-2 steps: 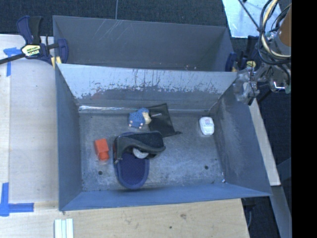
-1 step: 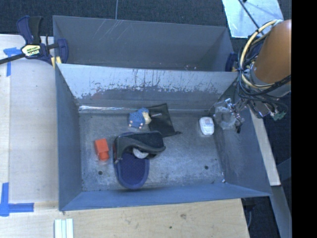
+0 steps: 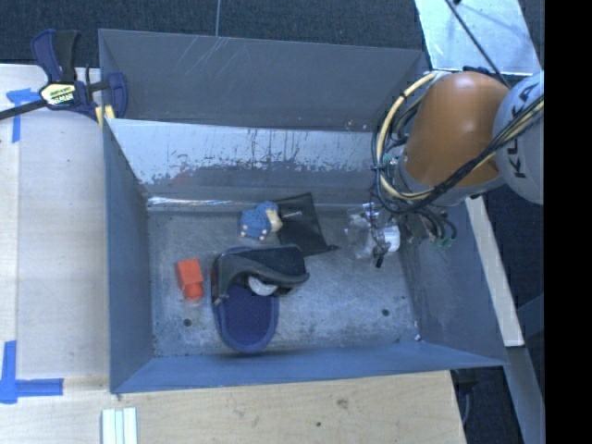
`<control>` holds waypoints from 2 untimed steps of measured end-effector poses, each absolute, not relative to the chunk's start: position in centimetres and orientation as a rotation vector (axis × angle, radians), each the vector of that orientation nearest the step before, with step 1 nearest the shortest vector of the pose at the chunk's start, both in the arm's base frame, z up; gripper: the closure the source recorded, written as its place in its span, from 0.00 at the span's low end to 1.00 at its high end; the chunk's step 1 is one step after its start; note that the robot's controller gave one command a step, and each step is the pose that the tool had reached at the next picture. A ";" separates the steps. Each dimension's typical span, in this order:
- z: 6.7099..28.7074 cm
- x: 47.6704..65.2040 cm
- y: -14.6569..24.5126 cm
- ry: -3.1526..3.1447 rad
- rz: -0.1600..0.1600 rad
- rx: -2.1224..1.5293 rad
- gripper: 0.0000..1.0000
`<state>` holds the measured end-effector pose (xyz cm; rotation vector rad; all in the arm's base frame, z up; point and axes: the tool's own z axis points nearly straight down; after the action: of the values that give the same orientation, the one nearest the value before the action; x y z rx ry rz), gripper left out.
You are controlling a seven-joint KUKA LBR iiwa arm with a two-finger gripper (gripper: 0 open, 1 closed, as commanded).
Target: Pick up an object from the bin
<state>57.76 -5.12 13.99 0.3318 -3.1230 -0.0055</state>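
Whether the gripper is spread or pressed together cannot be told: its small metal tip sits low over the grey floor at the right end of the bin, partly tucked under the wrist's orange cover. Nearest, just to its left, lies a flat black piece, its kind hard to make out, its long axis slanting from the far wall toward the gripper. Past it lie a blue-and-yellow toy, a blue slipper with its toe toward the far wall, and an orange block.

Grey metal bin, blue slipper on its floor, orange block beside it, blue toy, black sheet
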 end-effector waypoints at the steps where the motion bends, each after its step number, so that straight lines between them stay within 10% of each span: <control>1: 14.2 57.9 -5.4 -3.127 0.000 0.331 0.00; 2: 6.6 59.2 1.1 -3.132 -0.005 0.223 0.00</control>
<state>59.21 1.09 6.61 0.2232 -3.1321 -0.0054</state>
